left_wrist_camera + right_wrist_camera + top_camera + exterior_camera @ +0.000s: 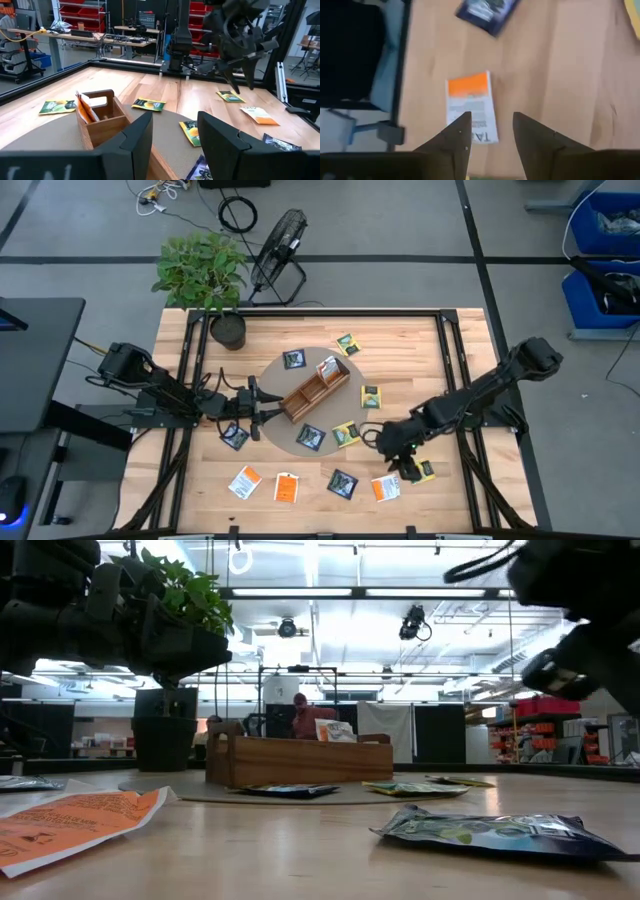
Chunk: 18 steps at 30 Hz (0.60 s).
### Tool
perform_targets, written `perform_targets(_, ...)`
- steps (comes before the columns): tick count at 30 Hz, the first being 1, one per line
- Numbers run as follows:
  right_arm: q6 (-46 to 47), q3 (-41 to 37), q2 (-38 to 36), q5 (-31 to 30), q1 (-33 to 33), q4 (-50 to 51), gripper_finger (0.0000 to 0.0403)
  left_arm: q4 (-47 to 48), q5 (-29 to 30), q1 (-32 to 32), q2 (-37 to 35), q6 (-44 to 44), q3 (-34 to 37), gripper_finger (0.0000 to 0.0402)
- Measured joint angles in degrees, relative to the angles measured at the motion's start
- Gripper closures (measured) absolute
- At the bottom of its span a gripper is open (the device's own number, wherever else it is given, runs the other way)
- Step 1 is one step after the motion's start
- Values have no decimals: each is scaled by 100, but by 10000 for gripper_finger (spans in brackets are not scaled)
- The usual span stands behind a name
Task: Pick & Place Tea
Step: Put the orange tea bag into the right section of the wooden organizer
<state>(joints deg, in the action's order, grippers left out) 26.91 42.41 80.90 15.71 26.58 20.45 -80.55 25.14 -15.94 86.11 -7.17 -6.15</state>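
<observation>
Left gripper released, at the wooden tray's left end. Tea packets lay scattered over the desk — one orange-and-white standing in the tray. Right gripper released, poised just above an orange-and-white packet near the desk's front edge.

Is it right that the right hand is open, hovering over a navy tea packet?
Not quite. The right hand is open and hovering, but the packet below it is an orange-and-white tea packet, not navy. The right wrist view shows this.
</observation>
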Motion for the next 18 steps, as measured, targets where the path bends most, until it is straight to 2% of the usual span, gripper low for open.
perform_targets(9, 172, 0, 239, -1540, 1152, 26, 237, 35, -1, 0, 0, -16, 0, 239)
perform_targets(18, 672, 0, 409, -2031, 1667, 13, 203, 33, -2, 0, 0, -99, 0, 239)
